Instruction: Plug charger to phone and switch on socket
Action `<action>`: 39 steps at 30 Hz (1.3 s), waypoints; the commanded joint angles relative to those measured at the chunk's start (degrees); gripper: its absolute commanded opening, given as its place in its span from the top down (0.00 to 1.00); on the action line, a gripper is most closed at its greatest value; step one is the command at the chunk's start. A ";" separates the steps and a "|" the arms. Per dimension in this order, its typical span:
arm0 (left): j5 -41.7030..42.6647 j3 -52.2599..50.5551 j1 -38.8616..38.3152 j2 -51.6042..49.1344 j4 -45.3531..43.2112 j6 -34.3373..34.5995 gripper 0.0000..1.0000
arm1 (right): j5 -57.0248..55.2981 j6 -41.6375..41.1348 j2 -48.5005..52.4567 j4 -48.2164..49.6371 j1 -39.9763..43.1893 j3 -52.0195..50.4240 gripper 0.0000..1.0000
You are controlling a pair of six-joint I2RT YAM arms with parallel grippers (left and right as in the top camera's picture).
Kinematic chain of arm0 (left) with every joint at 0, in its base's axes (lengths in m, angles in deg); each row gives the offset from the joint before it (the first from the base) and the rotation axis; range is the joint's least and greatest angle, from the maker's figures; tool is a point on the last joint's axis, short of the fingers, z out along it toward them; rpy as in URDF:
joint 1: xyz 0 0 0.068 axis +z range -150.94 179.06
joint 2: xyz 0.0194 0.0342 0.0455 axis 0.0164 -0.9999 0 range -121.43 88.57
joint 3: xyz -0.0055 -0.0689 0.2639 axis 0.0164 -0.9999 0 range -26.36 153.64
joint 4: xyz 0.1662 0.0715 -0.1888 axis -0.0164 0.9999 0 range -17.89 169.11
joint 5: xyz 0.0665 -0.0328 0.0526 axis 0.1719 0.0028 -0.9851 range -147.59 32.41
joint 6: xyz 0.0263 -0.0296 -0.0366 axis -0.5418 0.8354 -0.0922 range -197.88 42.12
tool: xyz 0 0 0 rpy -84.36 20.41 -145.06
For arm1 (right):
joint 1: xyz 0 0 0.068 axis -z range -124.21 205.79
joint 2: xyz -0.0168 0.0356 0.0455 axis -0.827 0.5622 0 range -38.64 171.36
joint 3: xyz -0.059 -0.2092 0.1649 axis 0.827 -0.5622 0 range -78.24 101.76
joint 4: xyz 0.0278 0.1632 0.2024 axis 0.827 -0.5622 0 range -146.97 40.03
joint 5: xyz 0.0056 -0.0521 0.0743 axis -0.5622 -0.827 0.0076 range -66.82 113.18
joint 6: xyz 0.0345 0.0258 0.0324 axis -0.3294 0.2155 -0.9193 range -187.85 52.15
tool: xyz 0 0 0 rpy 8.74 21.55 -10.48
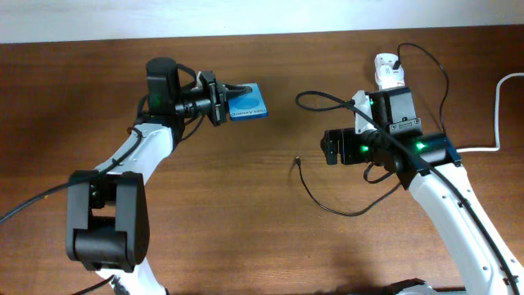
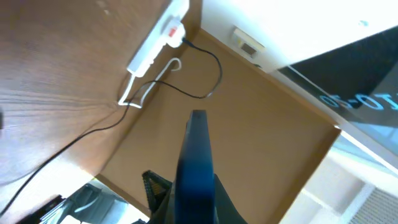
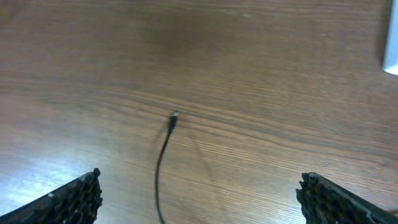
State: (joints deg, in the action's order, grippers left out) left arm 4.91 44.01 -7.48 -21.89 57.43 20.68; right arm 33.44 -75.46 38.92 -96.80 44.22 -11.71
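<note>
Left pincer [image 1: 225, 102] clamped on the phone [image 1: 248, 104], phone held roughly flat well left of the socket [image 1: 386, 72], right pincer [image 3: 202, 199] stood wide and empty, charger [image 3: 163, 158] tip lay on the desk [image 1: 246, 213] near the socket

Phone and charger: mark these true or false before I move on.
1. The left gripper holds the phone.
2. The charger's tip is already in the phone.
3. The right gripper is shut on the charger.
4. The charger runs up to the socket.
1. True. The left gripper is shut on the phone.
2. False. The charger is not plugged in: its tip lies on the table, apart from the phone.
3. False. The right gripper is open and holds nothing, with the tip on the table ahead of its fingers.
4. True. The charger's cable leads to the socket at the table's far edge.
</note>
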 commanded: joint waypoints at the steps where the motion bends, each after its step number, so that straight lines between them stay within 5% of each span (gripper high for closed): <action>1: -2.75 -0.17 0.48 1.73 2.14 -4.37 1.00 | -0.24 2.75 0.70 1.75 -3.63 0.39 0.02; 5: -5.99 -0.17 1.01 1.73 2.14 -4.46 1.00 | -11.04 2.73 6.75 2.73 -11.32 0.37 0.06; 8: -6.43 -0.17 2.60 1.73 3.50 -5.73 1.00 | -11.23 2.47 12.09 2.21 -13.20 0.22 0.17; 16: -6.64 -0.22 5.62 1.70 5.38 -10.45 1.00 | -12.98 2.54 12.17 5.05 -17.44 -6.16 0.23; 18: -6.58 -0.22 5.60 1.70 5.40 -10.91 1.00 | -15.50 2.91 12.17 6.54 -20.52 -6.78 0.36; 26: -6.14 -0.22 5.60 1.70 5.38 -11.06 1.00 | -15.45 2.69 12.70 11.43 -21.05 -12.90 0.56; 31: -5.92 -0.22 5.60 1.70 5.35 -11.13 1.00 | -14.82 2.69 16.48 12.68 -21.40 -13.22 0.59; 39: -5.77 -0.22 5.60 1.70 5.35 -11.30 1.00 | -14.62 1.16 17.49 13.88 -21.90 -13.22 0.96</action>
State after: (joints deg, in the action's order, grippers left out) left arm -2.12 43.81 -2.04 -21.89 63.12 10.12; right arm 18.53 -73.02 55.57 -83.05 22.73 -24.59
